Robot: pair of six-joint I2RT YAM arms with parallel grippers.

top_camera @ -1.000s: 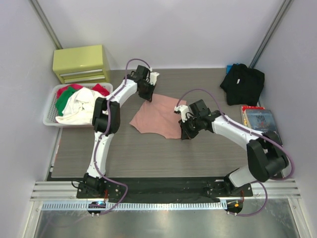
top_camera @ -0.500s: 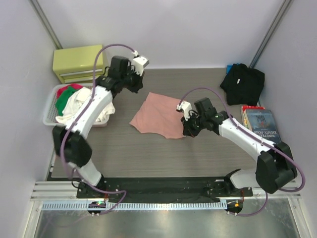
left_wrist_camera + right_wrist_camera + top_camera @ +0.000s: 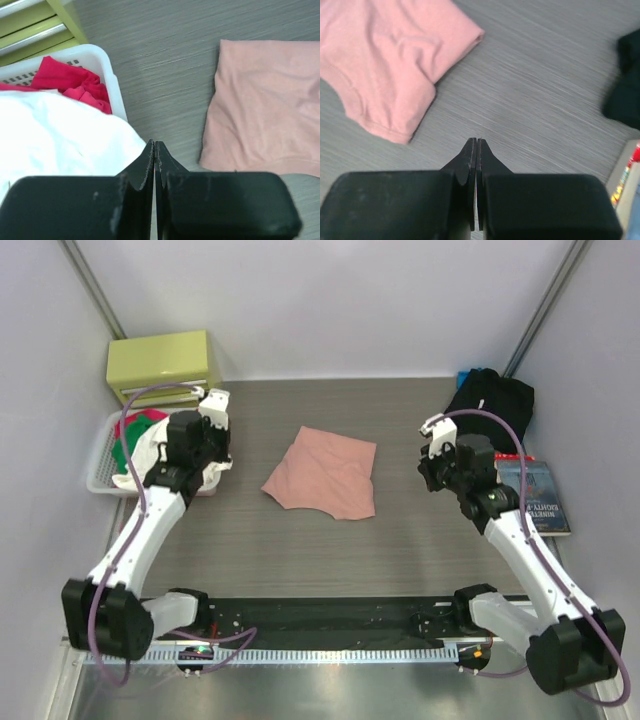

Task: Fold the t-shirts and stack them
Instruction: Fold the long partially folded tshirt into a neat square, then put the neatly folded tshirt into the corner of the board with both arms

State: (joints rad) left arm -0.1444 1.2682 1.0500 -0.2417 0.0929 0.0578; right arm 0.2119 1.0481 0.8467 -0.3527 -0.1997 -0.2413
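Soft, creased pink t-shirt [image 3: 325,476] is laid folded on the bench [image 3: 300,550], with bare woodgrain all round. A bunched black t-shirt [image 3: 490,408] is seen at 2 o'clock. The left hand [image 3: 154,144] and right hand [image 3: 476,141] are clamped closed, empty.

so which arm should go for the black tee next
Right, probably: the right gripper, shut and empty, is nearest the black tee; the left gripper is at the basket, across the pink tee from it.

Neither arm is at the pink shirt [image 3: 325,475] now: the left gripper [image 3: 154,146] is out over the basket [image 3: 100,455] edge, the right gripper [image 3: 476,141] off toward the black shirt [image 3: 490,405].
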